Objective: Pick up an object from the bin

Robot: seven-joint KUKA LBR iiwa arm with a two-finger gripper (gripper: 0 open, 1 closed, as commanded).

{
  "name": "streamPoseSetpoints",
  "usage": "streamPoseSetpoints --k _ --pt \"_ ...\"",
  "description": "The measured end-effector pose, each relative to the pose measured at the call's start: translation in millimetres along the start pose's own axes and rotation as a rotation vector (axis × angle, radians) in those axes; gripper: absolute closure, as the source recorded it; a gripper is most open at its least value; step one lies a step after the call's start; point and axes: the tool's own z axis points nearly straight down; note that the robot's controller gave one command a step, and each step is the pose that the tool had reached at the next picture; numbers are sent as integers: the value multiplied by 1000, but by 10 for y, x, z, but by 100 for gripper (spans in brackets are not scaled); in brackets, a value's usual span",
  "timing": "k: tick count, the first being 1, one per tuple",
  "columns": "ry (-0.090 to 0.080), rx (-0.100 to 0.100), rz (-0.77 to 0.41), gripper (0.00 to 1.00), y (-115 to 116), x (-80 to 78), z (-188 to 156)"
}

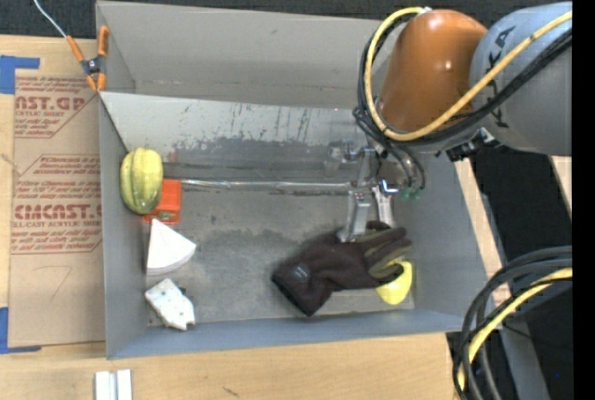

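Six things lie in the bin (232, 45): one dark glove (325, 275) at lower right beneath the gripper (358, 226), whose open-or-closed state cannot be told, one yellow piece (397, 286) half hidden under the glove, one striped gourd (141, 180), one orange block (169, 200), one white wedge (167, 249) and one white lump (170, 303).

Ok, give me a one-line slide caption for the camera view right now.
KUKA arm's gripper poised at the top edge of a dark glove in the bin's lower right, a yellow piece beside it.
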Motion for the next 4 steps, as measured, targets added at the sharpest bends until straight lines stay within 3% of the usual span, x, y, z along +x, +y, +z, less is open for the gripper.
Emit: streamPoseSetpoints --k 1,2,3,4 --pt "-8 0 0 0 -1 -15 -47" --pt "-8 -1 65 0 -270 154 686" --pt "-8 -1 29 100 -366 303 1199" --pt "-8 -1 29 100 -366 303 1199"
